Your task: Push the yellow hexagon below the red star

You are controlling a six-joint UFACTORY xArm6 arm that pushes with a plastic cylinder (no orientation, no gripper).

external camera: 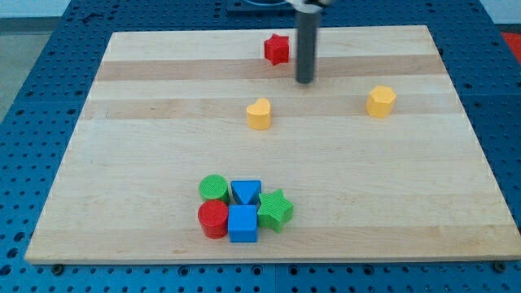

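The yellow hexagon point(380, 101) sits on the wooden board at the view's right. The red star point(277, 50) lies near the board's top edge, left of centre-right. My tip point(304, 80) is on the board just below and right of the red star, well left of the yellow hexagon and touching neither. A yellow heart point(259, 114) lies below the red star, lower left of my tip.
A cluster lies near the view's bottom: a green cylinder point(214, 189), a blue triangle point(246, 192), a green star point(275, 210), a red cylinder point(213, 219) and a blue cube point(242, 224). The wooden board point(122, 146) rests on a blue perforated table.
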